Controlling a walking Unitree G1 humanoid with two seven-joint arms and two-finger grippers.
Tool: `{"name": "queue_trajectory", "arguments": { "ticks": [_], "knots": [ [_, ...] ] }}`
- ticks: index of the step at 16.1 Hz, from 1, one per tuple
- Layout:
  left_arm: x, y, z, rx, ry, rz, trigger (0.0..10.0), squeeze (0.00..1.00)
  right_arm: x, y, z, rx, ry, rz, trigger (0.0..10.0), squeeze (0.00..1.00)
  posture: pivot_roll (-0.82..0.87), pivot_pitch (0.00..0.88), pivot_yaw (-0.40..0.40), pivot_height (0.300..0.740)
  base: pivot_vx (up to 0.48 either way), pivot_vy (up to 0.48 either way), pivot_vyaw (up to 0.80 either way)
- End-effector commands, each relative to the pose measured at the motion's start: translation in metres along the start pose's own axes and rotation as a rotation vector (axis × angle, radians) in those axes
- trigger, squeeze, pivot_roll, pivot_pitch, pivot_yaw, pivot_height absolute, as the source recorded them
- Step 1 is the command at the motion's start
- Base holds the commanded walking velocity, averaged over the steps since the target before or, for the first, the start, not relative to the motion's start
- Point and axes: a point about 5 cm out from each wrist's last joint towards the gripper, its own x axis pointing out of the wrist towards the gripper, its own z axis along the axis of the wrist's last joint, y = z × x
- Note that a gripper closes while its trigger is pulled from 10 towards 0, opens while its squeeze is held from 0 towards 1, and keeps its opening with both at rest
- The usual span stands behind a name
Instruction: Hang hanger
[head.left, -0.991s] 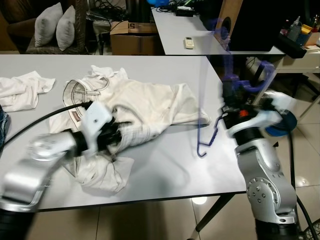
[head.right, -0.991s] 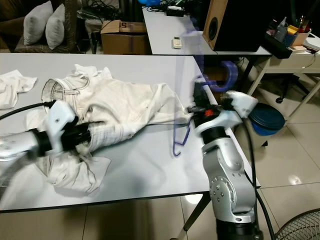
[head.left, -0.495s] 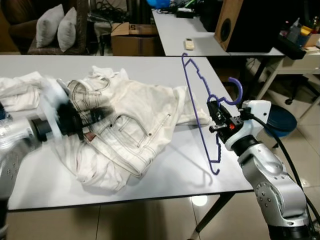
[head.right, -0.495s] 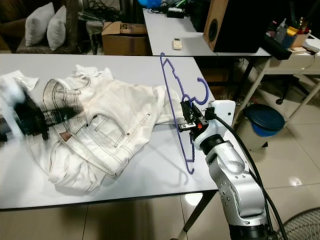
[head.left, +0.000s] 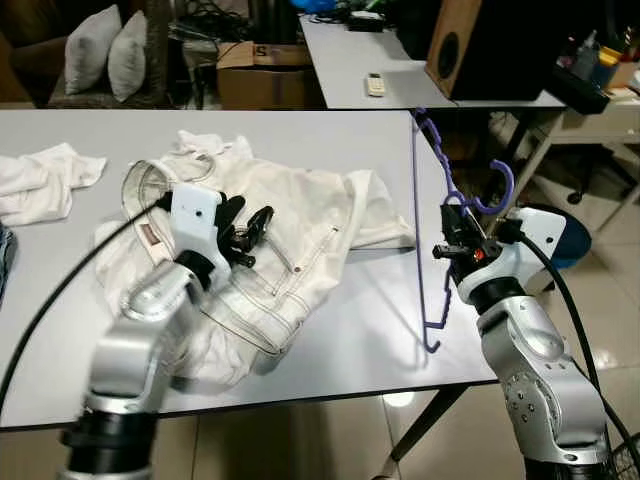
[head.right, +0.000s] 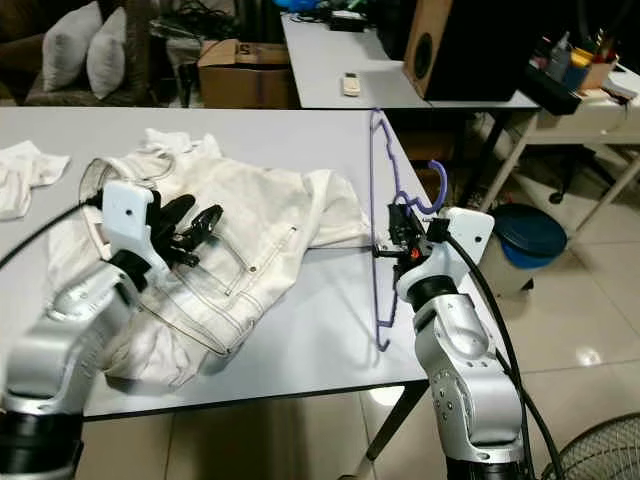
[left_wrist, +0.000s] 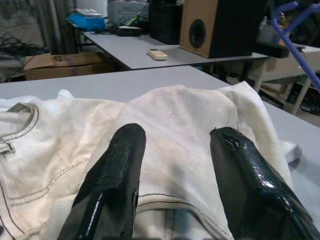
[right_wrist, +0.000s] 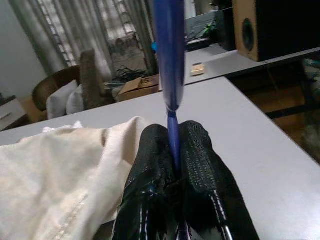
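**Hanger clamped upright just inside the tabletop's edge**

I see my right end effector (head.right: 403, 232) pinched tight on the purple hanger (head.left: 419, 215), fingers (right_wrist: 200, 167) pressed together around its thin wire. The hanger stands roughly upright just inside the tabletop (head.left: 380, 320) edge nearest that arm, hook toward the arm; its lower tip hangs near the tabletop's front corner, though I can't tell if it touches.

My left end effector (head.left: 247, 232) hovers over the white jeans (head.left: 290, 235) spread mid-tabletop, its fingers (left_wrist: 117, 180) apart and holding nothing. Another white garment (head.left: 45, 180) lies at the tabletop's far left side, well apart from the jeans.
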Motion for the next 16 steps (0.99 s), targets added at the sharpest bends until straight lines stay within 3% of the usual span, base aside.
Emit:
{"name": "queue_trajectory", "arguments": {
  "ticks": [1, 4, 8, 16],
  "knots": [
    [-0.002, -0.001, 0.001, 0.016, -0.005, 0.023, 10.0, 0.0, -0.001, -0.001, 0.004, -0.01, -0.009, -0.015, 10.0, 0.0, -0.05, 0.021, -0.01, 0.74, 0.0, 0.375, 0.0],
    [-0.006, 0.01, -0.002, 0.153, 0.031, 0.054, 10.0, 0.0, -0.004, -0.004, 0.003, -0.025, -0.005, -0.023, 10.0, 0.0, -0.05, 0.013, -0.022, 0.74, 0.0, 0.385, 0.0],
    [-0.004, 0.01, 0.006, 0.102, 0.0, 0.083, 10.0, 0.0, 0.0, 0.003, 0.005, -0.024, 0.009, 0.05, 10.0, 0.0, -0.04, 0.012, -0.036, 0.74, 0.0, 0.377, 0.0],
    [-0.004, 0.011, 0.002, 0.101, 0.012, 0.088, 10.0, 0.0, -0.001, -0.002, 0.008, 0.002, -0.028, -0.029, 10.0, 0.0, -0.04, 0.014, -0.025, 0.74, 0.0, 0.344, 0.0]
  ]
}}
